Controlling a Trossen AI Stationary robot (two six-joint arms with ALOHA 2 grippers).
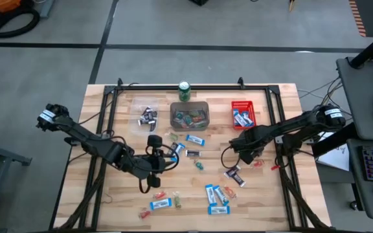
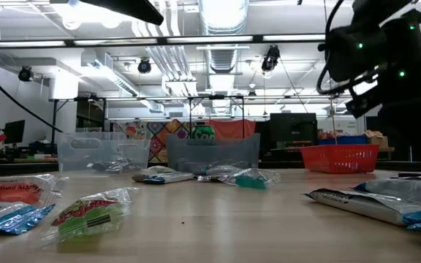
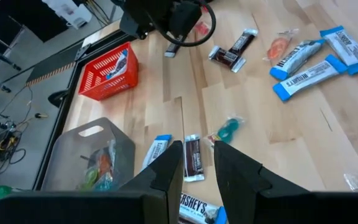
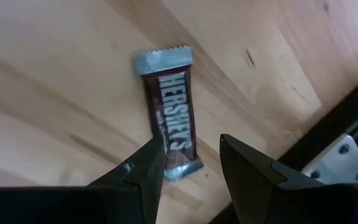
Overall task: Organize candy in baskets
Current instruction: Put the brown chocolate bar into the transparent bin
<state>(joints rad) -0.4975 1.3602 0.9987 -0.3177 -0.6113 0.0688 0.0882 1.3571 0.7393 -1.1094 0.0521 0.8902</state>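
Candy lies scattered over the wooden table (image 1: 109, 181): blue-and-white bars (image 1: 217, 197), dark bars (image 1: 234, 173) and small coloured pieces. The baskets stand in a row at the far side: clear (image 1: 146, 116), grey (image 1: 190, 115) and red (image 1: 243, 113), each with candy inside. My left gripper (image 3: 197, 149) hovers open at mid table (image 1: 167, 155), slanting down; a dark bar (image 3: 193, 157) shows on the table beyond its gap. My right gripper (image 4: 191, 140) points straight down, open, its fingers on either side of the near end of a dark Hershey's bar (image 4: 171, 118) that lies flat on the wood.
A green drink can (image 1: 184, 90) stands behind the grey basket. Black frame rails (image 1: 278, 129) run along the table's sides, one close to the right gripper (image 4: 328, 149). A blue Hershey's bar (image 3: 197, 208) lies under the left gripper. Bare wood shows at the near left.
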